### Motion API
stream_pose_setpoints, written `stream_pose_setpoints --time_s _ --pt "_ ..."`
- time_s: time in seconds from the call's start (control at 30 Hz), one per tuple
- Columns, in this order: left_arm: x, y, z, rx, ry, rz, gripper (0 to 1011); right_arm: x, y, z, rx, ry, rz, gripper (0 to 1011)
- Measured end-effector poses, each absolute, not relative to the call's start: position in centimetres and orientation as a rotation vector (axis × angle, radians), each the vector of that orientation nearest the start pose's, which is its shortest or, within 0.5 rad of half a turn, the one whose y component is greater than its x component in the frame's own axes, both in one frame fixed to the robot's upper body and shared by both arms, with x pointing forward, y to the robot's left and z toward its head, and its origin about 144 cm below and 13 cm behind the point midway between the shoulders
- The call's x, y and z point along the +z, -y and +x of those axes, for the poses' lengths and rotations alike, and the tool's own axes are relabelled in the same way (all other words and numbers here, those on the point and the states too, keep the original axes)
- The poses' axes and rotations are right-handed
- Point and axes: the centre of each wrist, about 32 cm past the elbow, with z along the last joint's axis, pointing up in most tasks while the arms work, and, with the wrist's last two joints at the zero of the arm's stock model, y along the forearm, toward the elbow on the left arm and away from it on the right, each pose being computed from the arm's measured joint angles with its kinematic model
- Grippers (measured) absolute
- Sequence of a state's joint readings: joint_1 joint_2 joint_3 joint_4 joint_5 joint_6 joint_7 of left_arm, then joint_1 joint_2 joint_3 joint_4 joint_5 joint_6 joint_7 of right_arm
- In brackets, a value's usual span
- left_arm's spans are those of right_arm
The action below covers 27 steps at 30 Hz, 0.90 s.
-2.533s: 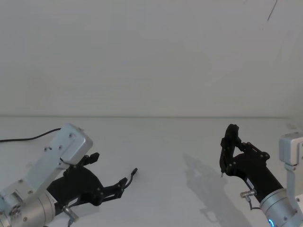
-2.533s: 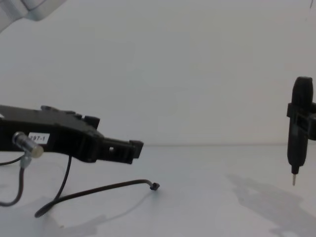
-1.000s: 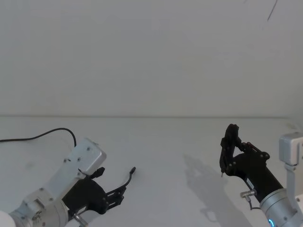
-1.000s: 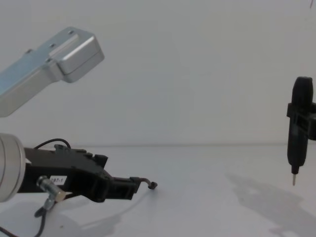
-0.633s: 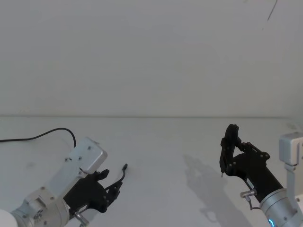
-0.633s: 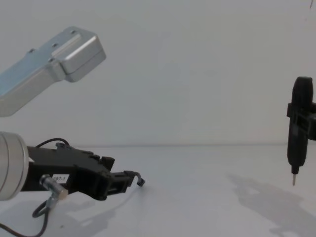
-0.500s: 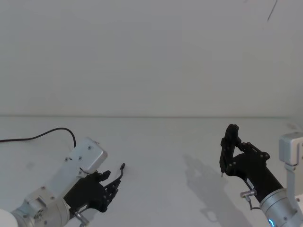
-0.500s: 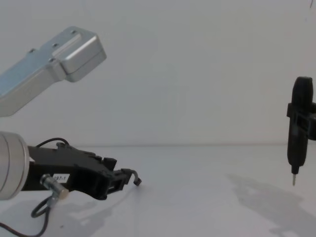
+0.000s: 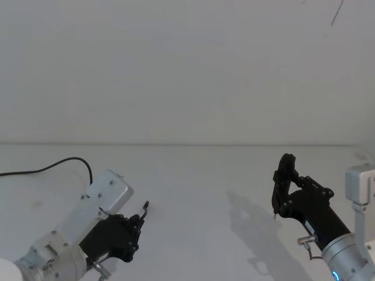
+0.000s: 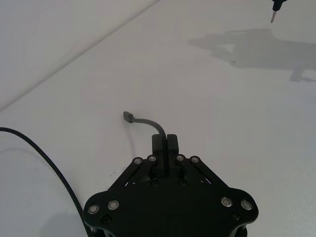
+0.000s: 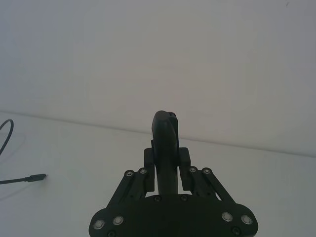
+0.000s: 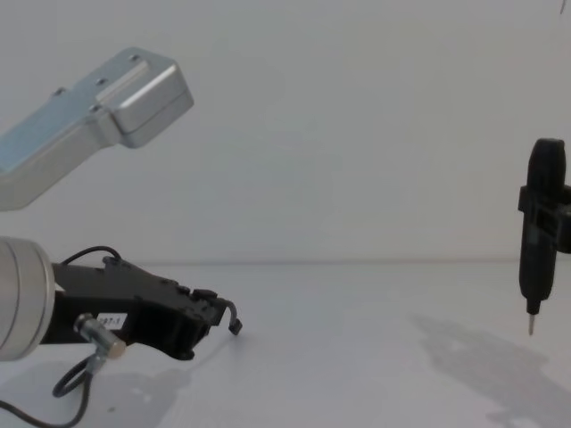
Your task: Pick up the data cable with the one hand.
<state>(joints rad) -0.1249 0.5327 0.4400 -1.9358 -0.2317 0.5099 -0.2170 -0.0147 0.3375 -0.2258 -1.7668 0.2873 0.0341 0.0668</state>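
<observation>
The data cable is a thin black cord ending in a small plug. My left gripper is shut on it just behind the plug, which curls up past the fingertips. In the head view the left gripper sits low at the near left with the plug raised above it. The chest view shows the same grip, the plug hanging off the tips. The cable trails away left across the table. My right gripper is at the right, shut on a black pen-like tool.
The white table runs back to a plain white wall. The pen-like tool's metal tip points down above the table at the right. A dark wire with a silver connector hangs under my left wrist.
My left gripper has come down and shut on the cable's end. The right arm has not moved.
</observation>
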Motion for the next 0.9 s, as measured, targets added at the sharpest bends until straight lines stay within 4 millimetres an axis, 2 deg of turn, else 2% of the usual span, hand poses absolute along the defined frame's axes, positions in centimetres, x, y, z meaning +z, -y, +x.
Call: stream_pose_setpoints --time_s 0.43,0.9 --pt "124.7 -20.9 43.8 0.866 0.113 0.407 48 119.1 23.8 44.4 -1.227 0.085 0.044 284" --pt "124.5 -21.7 43.0 0.792 0.291 0.338 48 121.5 24.5 44.4 -1.186 0.122 0.165 284"
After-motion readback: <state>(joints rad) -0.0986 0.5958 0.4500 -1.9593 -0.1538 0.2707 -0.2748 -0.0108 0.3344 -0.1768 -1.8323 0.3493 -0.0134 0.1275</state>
